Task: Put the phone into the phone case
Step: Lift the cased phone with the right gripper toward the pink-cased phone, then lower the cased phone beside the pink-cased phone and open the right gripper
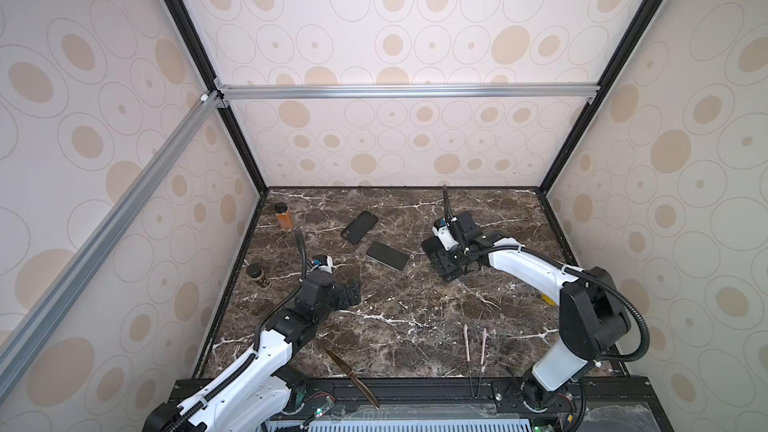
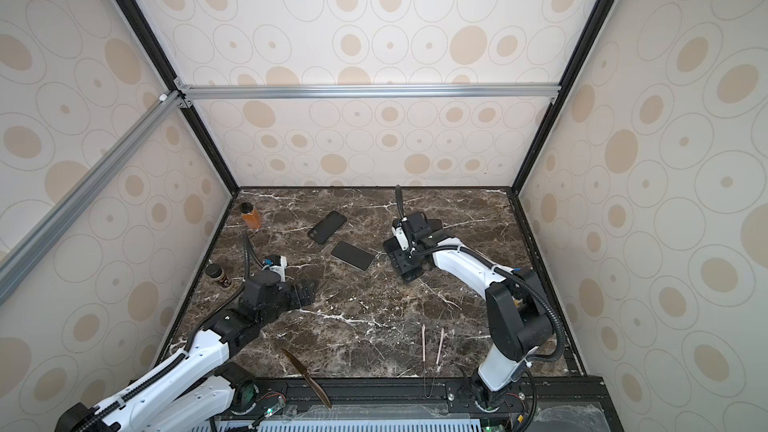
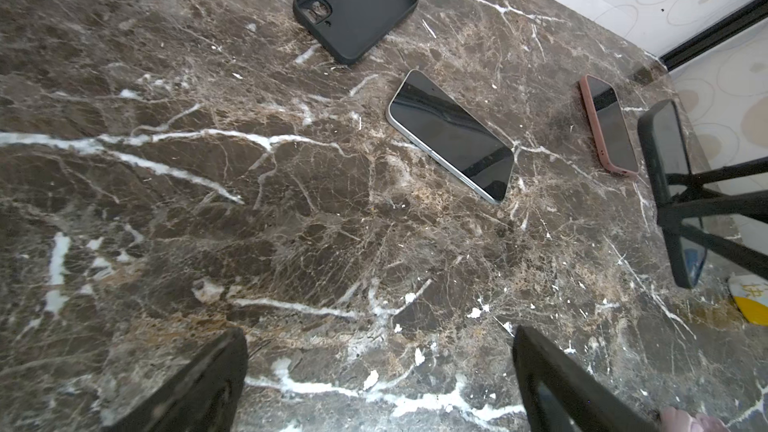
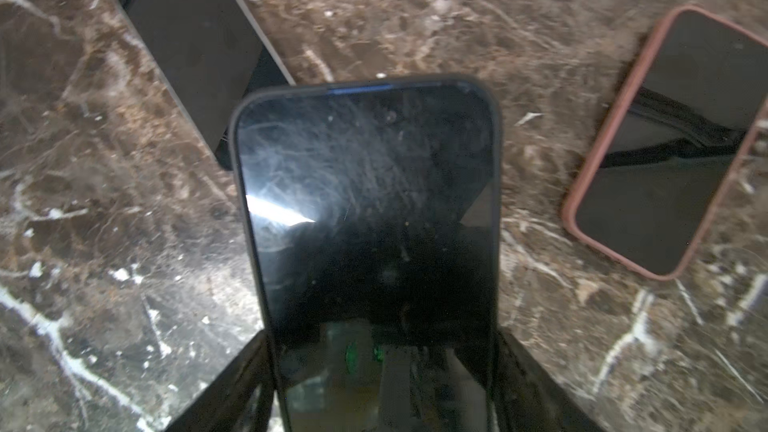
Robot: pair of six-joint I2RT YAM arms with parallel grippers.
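Left hand [image 1: 354,289]: wide open and empty, low over the counter [image 1: 415,326] at the left, nearer to you than the case.
Phone case [image 1: 359,227]: black and empty, hollow side up, lying far and left of centre with nothing touching it.
Phone [image 1: 387,255]: bare, screen up, flat on the counter just right of the case and a little nearer, close to it but apart.
Right hand [image 4: 384,371]: clamped on a dark-cased phone [image 4: 365,201], held clear of the counter just right of the bare phone.
Pink-cased phone [image 3: 609,124]: flat on the counter, further right.
Risk, wrong item: your right hand carries a phone that is already cased. Lower it carelessly and it could knock the bare phone askew.
Risk, pickup: the bare phone lies flat and looks slick, so your fingers may skid it into the case.
Risk, seating: unless you pin the case, it will probably slide or tip when you press a corner in.
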